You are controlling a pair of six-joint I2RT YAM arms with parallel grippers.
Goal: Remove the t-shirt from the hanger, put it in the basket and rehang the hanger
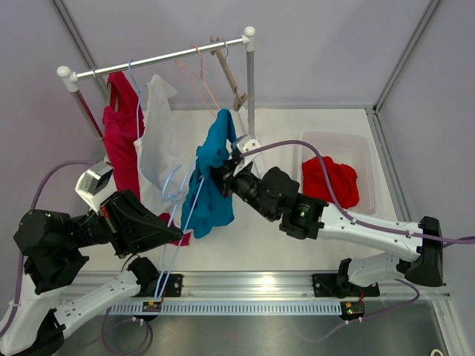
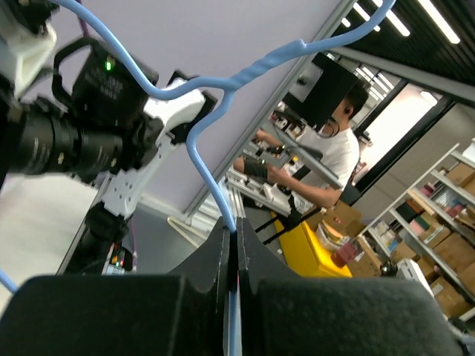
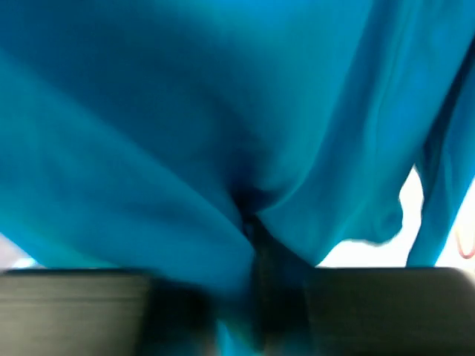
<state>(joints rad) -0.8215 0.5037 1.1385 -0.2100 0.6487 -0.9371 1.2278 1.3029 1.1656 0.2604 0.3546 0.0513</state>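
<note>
1. My left end effector is shut tight on the wire of the light blue hanger, with no gap between the jaws.
2. My right end effector is clamped on a fold of the teal t-shirt. The right wrist view shows cloth bunched in its grip.
3. The t-shirt hangs against the hanger's far end, above the surface. From the top view I cannot tell whether any wire sits inside it.
4. I judge this to be the pulling-apart step, with the hanger anchored and the shirt gripped.
5. Next I would draw the shirt away from the hanger with the left arm steady, watching for the collar snagging on the hanger's shoulder.
</note>
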